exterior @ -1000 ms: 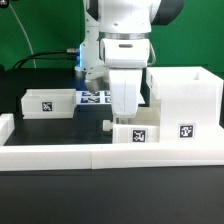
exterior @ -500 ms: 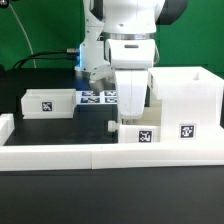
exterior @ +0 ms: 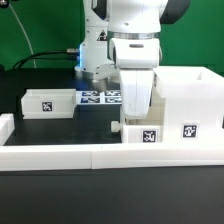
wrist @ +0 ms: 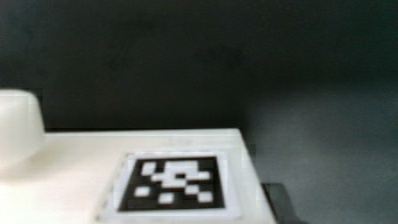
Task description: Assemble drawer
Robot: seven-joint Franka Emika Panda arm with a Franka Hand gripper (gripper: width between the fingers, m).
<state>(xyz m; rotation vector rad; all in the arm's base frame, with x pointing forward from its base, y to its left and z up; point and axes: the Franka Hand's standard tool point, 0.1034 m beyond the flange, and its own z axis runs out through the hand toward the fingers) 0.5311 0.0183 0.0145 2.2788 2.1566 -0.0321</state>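
In the exterior view my gripper [exterior: 134,122] comes straight down onto a small white tray [exterior: 140,140] with a square tag, and is shut on it. The tray sits on the table right beside the tall white housing [exterior: 190,95], which has its own tag. A rounded white knob [exterior: 116,127] shows at the tray's side away from the housing. A second small tagged tray [exterior: 50,101] lies at the exterior view's left. In the wrist view the held tray's tag [wrist: 178,185] fills the lower part, with a dark finger [wrist: 276,197] beside it.
A long low white bar [exterior: 90,153] runs along the front of the table, its end raised at the exterior view's left. The marker board [exterior: 98,97] lies flat behind the gripper. A rounded white part [wrist: 18,130] shows at the wrist view's edge.
My gripper and the small tray have moved toward the exterior view's right, closer to the housing. The housing has shifted slightly to the right too; the other tray has not moved.
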